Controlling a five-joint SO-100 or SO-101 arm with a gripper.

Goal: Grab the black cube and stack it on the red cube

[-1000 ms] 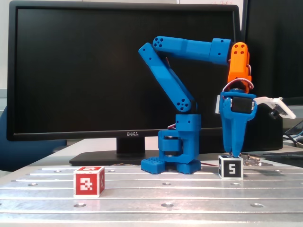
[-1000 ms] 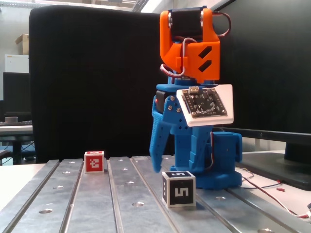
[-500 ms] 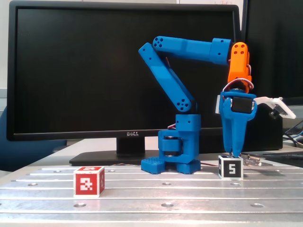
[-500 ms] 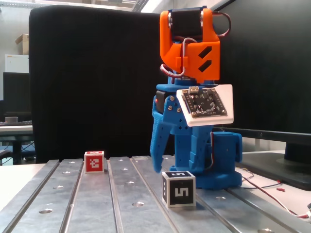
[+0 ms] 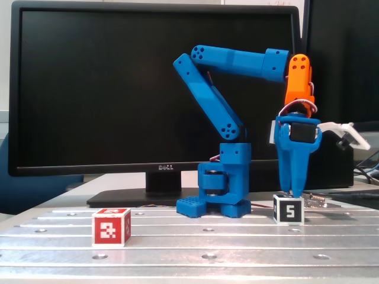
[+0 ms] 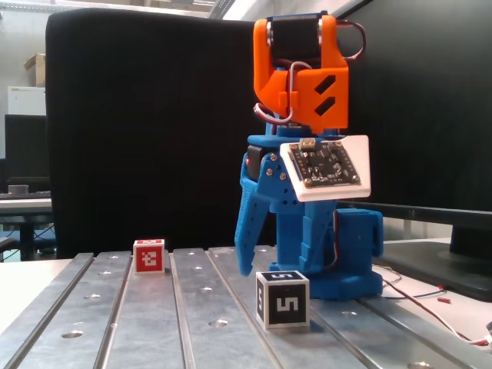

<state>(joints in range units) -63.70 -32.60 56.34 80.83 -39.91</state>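
The black cube (image 5: 288,209) with a white 5 rests on the metal table at the right; the other fixed view shows the black cube (image 6: 283,299) in the foreground. My blue gripper (image 5: 291,192) points straight down with its tips just above the cube's top. In a fixed view the gripper (image 6: 269,265) is open, its fingers (image 6: 247,238) spread wider than the cube, with nothing between them. The red cube (image 5: 111,226) with a white pixel marker sits apart at the left; the red cube (image 6: 149,256) lies farther back in the other fixed view.
The arm's blue base (image 5: 222,198) stands behind the cubes, in front of a large black monitor (image 5: 118,89). The table (image 5: 207,248) is slotted aluminium with bolt holes. Loose wires (image 6: 430,307) lie at the right.
The wrist and gripper have shifted very slightly over the black cube. Both cubes stay where they were.
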